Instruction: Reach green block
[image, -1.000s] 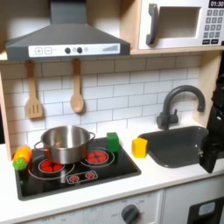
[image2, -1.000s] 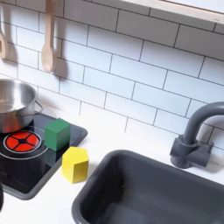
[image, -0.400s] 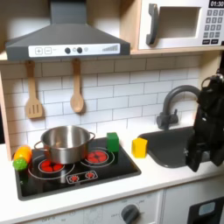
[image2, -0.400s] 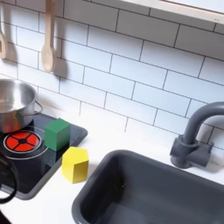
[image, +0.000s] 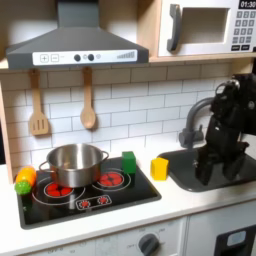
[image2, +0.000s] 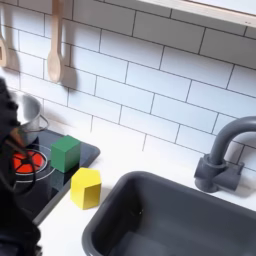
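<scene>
1 green block noted upright at stove's back right corner, just beside yellow block. Gripper over sink, well apart from block; jaw state not discernible, possibly open. Approach stage. Next: traverse toward the first exterior view's left, then descend.

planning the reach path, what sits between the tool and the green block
In the first exterior view, the small yellow block stands on the white counter between the black tool over the sink and the bright green block.
</scene>
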